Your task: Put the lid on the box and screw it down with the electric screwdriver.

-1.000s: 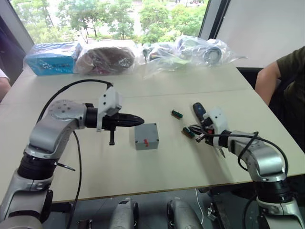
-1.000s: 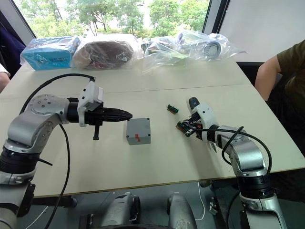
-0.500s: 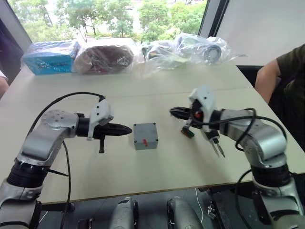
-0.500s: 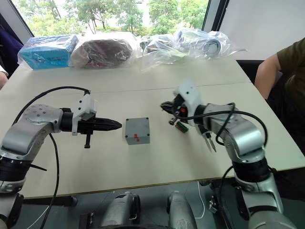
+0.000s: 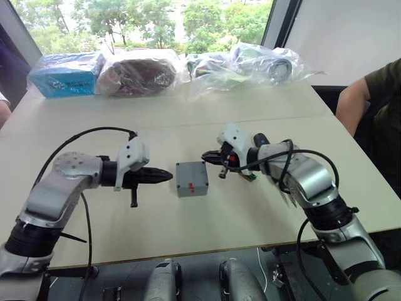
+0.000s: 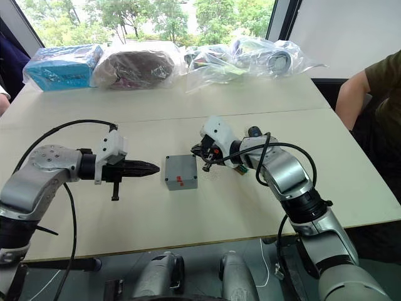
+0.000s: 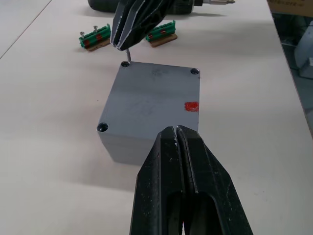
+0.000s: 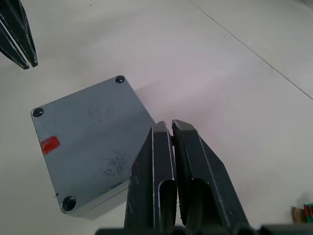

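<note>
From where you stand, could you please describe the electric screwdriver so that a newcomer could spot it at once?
Start at the grey box in the middle of the pale table, between the two claws. Just beyond the right claw, near two small green blocks, lies the electric screwdriver: a long dark cylinder on its side, ending in a thin metal bit. Everything else nearby is short and blocky.

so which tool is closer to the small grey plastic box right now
Right. The right tool hangs just above the corner of the small grey plastic box on the robot's right, holding a small screw. The left tool points at the box's opposite side, a clear gap away.
</note>
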`<control>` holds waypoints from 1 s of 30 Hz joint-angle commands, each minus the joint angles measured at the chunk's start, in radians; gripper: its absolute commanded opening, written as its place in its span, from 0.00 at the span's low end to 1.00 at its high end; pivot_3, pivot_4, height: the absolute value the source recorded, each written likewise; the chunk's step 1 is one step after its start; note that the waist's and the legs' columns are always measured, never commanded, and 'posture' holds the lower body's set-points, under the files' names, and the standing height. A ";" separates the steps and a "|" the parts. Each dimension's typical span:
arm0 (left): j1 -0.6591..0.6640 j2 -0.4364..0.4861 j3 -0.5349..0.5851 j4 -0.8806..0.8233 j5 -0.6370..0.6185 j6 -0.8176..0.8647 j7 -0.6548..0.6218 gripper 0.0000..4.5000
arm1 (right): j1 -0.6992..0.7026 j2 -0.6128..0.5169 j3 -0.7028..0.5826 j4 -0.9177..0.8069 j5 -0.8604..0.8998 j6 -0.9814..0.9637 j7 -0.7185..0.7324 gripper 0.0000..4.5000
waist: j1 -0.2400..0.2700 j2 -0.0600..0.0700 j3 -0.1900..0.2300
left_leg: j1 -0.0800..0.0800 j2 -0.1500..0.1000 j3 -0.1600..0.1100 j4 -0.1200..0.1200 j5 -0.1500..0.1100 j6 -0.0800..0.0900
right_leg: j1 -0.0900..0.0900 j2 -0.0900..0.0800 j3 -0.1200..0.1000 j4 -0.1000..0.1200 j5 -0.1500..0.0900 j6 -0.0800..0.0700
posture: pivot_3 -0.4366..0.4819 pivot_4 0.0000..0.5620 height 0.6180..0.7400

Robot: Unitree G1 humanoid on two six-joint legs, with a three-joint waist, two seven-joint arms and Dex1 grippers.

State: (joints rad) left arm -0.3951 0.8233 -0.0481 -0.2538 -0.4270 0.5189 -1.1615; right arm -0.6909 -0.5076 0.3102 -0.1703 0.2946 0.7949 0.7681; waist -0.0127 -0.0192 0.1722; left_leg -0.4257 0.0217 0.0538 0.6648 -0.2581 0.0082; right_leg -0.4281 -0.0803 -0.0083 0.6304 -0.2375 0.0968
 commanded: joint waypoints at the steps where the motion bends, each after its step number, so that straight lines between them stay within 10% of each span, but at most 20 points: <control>1: 0.009 0.013 0.036 -0.039 -0.019 0.001 0.011 0.00 | -0.041 0.010 -0.010 0.000 -0.010 -0.023 0.016 0.02 | 0.000 0.000 0.000 | 0.000 0.000 0.000 0.000 0.000 0.000 | 0.000 0.000 0.000 0.000 0.000 0.000 | 0.48 0.27 1.00; 30: 0.009 0.014 0.032 -0.048 -0.016 0.005 0.019 0.00 | 0.015 0.036 0.043 0.060 -0.098 -0.082 0.055 0.02 | 0.000 0.000 0.000 | 0.000 0.000 0.000 0.000 0.000 0.000 | 0.000 0.000 0.000 0.000 0.000 0.001 | 0.48 0.27 1.00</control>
State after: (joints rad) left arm -0.3695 0.8236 -0.0427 -0.2752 -0.4272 0.5221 -1.1469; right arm -0.6860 -0.4781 0.3494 -0.1012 0.1989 0.7171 0.8132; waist -0.0129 -0.0191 0.1722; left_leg -0.4256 0.0216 0.0541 0.6648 -0.2580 0.0082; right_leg -0.4282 -0.0803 -0.0083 0.6306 -0.2370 0.0977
